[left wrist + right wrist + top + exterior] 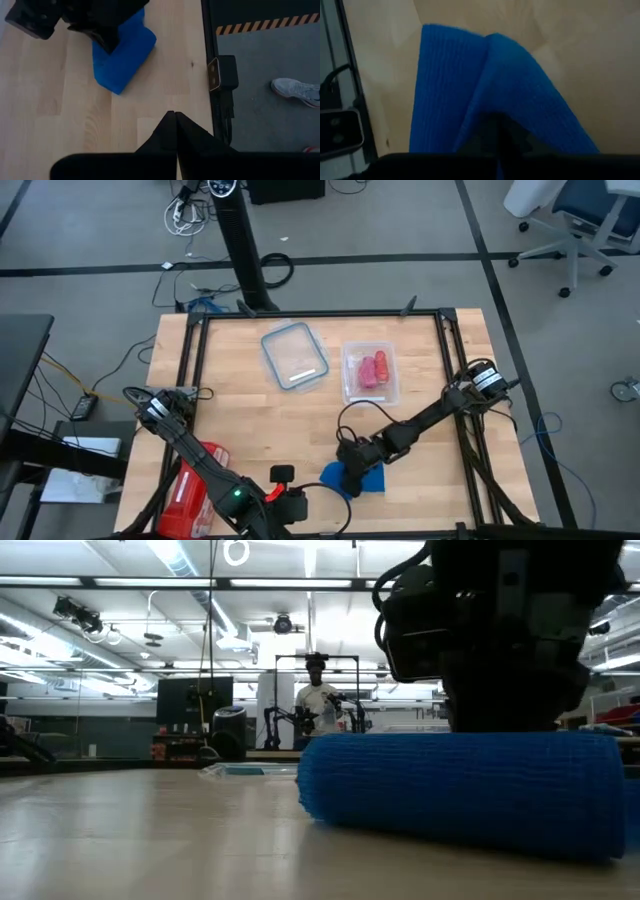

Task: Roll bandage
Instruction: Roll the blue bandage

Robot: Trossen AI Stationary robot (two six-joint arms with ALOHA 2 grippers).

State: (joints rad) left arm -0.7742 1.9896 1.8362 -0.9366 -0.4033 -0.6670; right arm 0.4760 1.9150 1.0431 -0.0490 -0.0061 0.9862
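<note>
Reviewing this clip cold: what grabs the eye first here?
The bright blue fabric bandage, lying rolled at the wooden table's near edge, with the right gripper shut on it. Beyond it, a clear plastic tray holds pink-red rolls, and the left gripper waits shut beside the bandage.

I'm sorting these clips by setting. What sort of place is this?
Probably a robotics lab or workshop: a wooden table in a black frame, office chairs on grey floor, and, in the low view, another robot rig with a person under strip lights.
</note>
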